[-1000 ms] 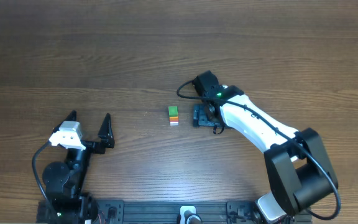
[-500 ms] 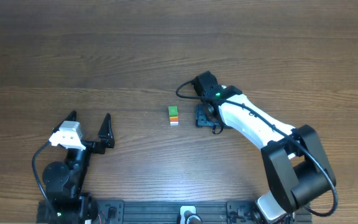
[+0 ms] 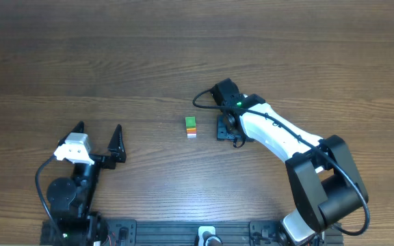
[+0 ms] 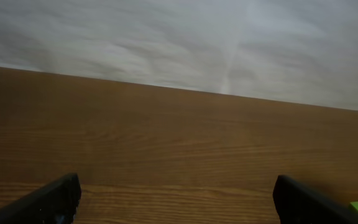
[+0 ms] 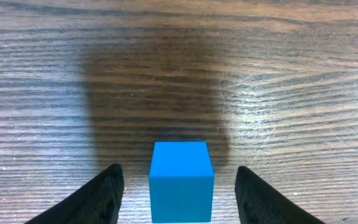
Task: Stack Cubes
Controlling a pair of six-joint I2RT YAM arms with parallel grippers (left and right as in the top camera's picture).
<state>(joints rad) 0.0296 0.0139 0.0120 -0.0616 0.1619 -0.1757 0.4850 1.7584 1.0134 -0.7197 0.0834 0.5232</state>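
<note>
1. Done: a stack stands on the table, green on top (orange and white beneath, it seems).
2. Left to do: the blue cube sits on the wood between the right gripper's spread jaws, not yet gripped, and should go on the stack.
3. The left gripper rests well apart, jaws open

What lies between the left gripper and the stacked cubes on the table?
Nothing: in the top view, bare wooden table runs from the open left gripper to the stacked cubes.
</note>
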